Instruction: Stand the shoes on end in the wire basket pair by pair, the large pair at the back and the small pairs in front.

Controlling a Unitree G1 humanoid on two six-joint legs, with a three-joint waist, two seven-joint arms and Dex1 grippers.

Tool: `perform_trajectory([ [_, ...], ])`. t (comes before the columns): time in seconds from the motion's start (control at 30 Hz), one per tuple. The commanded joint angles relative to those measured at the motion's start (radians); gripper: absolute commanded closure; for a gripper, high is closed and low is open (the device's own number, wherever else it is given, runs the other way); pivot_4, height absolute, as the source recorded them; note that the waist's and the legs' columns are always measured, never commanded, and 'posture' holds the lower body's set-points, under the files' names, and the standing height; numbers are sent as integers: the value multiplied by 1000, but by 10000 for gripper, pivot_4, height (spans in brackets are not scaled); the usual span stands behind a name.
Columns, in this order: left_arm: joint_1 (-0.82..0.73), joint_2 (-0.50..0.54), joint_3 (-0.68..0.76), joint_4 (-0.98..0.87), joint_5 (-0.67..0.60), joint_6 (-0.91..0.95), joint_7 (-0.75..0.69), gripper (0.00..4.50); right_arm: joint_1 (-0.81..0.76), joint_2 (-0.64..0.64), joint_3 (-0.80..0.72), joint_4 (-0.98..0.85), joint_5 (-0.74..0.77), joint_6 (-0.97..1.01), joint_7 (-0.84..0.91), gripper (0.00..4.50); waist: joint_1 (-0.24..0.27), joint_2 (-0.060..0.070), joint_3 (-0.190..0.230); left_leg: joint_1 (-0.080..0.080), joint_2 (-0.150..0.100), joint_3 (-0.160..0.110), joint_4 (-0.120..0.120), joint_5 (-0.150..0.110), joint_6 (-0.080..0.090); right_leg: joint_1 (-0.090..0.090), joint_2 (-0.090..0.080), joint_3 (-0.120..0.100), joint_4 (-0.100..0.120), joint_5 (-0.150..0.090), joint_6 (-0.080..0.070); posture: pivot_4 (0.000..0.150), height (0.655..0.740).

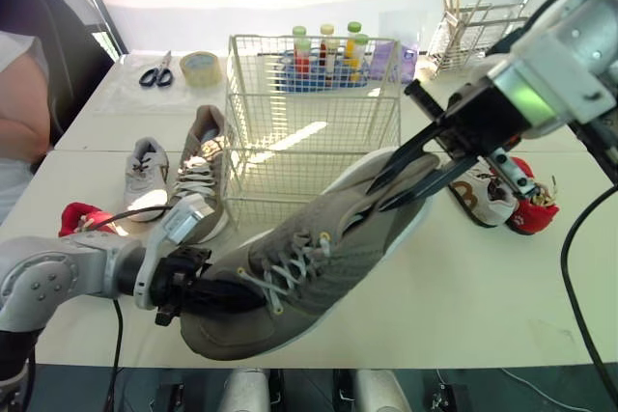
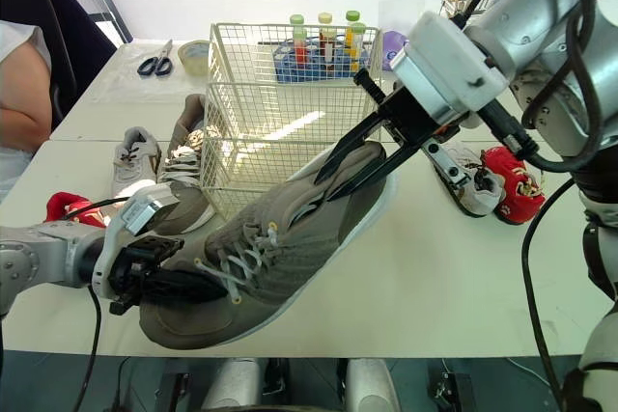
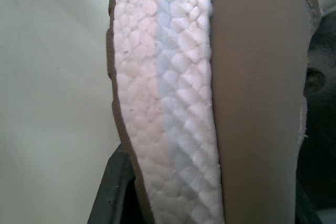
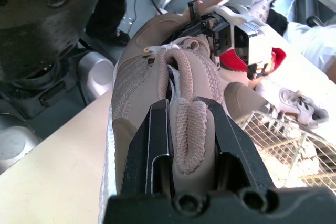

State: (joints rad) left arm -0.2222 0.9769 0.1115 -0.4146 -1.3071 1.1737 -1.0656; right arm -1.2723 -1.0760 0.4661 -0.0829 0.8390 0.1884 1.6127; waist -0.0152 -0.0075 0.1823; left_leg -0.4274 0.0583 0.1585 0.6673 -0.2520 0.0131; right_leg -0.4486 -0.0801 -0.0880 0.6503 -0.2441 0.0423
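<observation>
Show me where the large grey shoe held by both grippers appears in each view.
Left eye view: lower centre, large grey shoe tilted, in front of wire basket.
Right eye view: lower centre, in front of the wire basket.
Left wrist view: its white sole, close up.
Right wrist view: its heel collar in the right gripper; wire basket beyond.
Shared landmark: the wire basket.

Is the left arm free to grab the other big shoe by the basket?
Probably not: the left claw is shut on the held shoe, though the other shoe lies near.
</observation>
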Motion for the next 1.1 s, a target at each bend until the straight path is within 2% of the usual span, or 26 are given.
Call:
perform_trajectory([
  [0.03,45,-46,115,-58,-177,-34,105,34548,9,15,-120,123,-61,92,-68,32836,-5,0,0,0,0,0,0,0,0,0,0,0,0,0,0,1500,7352],
  [0.07,73,-68,140,-78,-231,-57,168,34548,14,19,-164,192,-92,113,-137,28962,-4,0,0,0,0,0,0,0,0,0,0,0,0,0,0,1500,7352],
  [0.17,123,-119,179,-131,-354,-119,328,34548,43,24,-272,309,-155,164,-287,12549,3,-1,0,1,0,-1,1,0,0,1,-1,0,1,0,0,1500,7352],
  [0.2,136,-144,186,-149,-390,-155,393,34548,88,7,-330,325,-125,232,-326,8468,6,-1,0,1,0,-2,1,0,0,2,-2,-1,0,0,-1,1500,7352],
  [0.33,163,-224,185,-197,-472,-269,577,34548,352,20,-611,241,142,567,-488,8468,10,-5,-2,1,-2,-7,2,-1,2,8,-6,-6,-3,-2,-4,1500,7352],
  [0.4,123,-263,161,-198,-468,-315,629,34548,517,111,-693,92,292,679,-627,8468,2,-3,-3,2,-5,-8,1,-1,2,9,-8,-6,-2,-1,-3,1500,7352],
  [0.5,46,-298,132,-172,-466,-350,666,34548,657,236,-749,-75,458,761,-796,8468,-5,-3,-3,4,-5,-10,1,0,2,10,-6,-7,2,1,1,1500,7352],
  [0.6,6,-302,115,-140,-448,-343,655,34548,674,311,-780,-155,630,792,-917,8468,-1,-2,-2,4,-4,-12,0,1,4,10,-1,-7,3,1,2,1500,7352],
  [0.67,-15,-293,112,-119,-438,-335,637,34548,669,331,-774,-190,685,804,-969,8468,2,-2,-3,4,-4,-14,0,1,4,10,0,-7,4,1,2,1500,7352],
  [0.9,-70,-282,90,-67,-385,-304,580,34548,631,409,-739,-213,772,788,-1073,8468,4,-3,-3,4,-6,-14,0,1,5,12,1,-7,2,1,5,1500,7352],
  [1.1,-70,-292,68,-76,-349,-292,557,34548,608,456,-700,-206,754,782,-1103,8468,3,-3,-3,4,-6,-14,0,1,5,12,1,-7,1,2,5,1500,7352],
])
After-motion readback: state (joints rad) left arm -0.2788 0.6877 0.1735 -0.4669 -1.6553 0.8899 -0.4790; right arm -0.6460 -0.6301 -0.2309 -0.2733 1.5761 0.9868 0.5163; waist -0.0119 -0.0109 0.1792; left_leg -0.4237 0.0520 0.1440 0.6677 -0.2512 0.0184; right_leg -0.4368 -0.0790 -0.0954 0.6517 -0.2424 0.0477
